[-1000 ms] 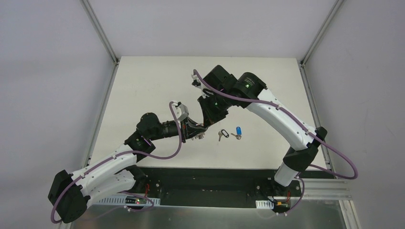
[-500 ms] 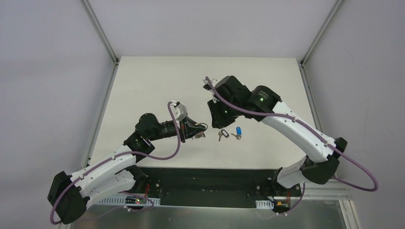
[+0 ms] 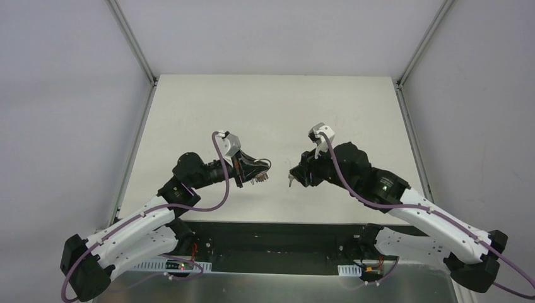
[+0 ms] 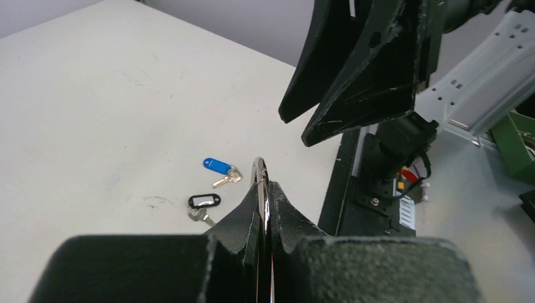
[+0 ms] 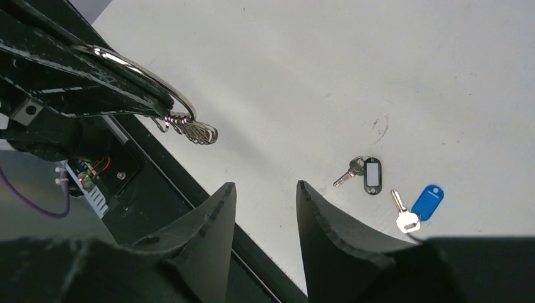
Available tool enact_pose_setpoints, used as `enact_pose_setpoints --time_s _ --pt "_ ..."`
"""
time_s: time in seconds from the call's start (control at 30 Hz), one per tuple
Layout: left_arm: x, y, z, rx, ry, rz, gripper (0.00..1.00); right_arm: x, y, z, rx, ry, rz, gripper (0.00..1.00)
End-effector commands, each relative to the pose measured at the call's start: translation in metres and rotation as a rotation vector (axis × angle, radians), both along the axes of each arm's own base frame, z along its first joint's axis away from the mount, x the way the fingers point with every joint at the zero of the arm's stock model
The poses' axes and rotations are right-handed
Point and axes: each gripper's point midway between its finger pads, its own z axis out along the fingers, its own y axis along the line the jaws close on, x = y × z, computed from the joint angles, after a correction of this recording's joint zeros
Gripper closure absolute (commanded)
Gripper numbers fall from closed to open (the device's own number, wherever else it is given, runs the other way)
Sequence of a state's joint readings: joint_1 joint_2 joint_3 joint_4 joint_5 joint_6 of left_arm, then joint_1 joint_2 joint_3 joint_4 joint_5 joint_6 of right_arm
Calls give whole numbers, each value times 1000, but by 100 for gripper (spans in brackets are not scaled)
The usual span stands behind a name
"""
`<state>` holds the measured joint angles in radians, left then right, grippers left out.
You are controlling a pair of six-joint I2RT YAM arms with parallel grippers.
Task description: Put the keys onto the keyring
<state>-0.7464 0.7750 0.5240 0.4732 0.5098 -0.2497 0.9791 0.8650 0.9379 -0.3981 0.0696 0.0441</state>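
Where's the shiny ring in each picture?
Top external: the keyring is left of centre, at the tip of the left gripper.
Left wrist: the keyring is edge-on at bottom centre, between the fingers.
Right wrist: the keyring is top left, its small metal piece dangling.
Shared landmark: the left gripper clamped on it.

Black key, blue key on table

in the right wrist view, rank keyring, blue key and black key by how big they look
1. keyring: largest, though it sits nearer the camera, so its true size is unsure
2. blue key and black key: look about alike
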Motion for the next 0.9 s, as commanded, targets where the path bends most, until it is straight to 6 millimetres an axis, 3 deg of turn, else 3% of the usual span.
enact_pose_setpoints --time_s 0.0,0.13,0.3,0.5,0.6,0.7,0.87 --pt "31 7 -6 31 34 174 100 17 15 7 42 -37 -41 58" --pt "74 23 -43 172 90 401 100 18 13 -11 4 5 -64 59" --pt "120 59 -85 378 138 713 100 17 9 -24 -16 24 -79 59" --pt "152 79 -144 602 198 914 100 15 6 -38 -25 31 -79 59" --pt "156 65 -171 633 268 888 100 13 4 -44 -36 37 -72 59" --pt "157 31 -184 657 289 791 96 13 2 -47 -42 34 -74 58" --pt "153 -24 -190 772 266 661 65 11 0 -42 -27 22 -76 58"
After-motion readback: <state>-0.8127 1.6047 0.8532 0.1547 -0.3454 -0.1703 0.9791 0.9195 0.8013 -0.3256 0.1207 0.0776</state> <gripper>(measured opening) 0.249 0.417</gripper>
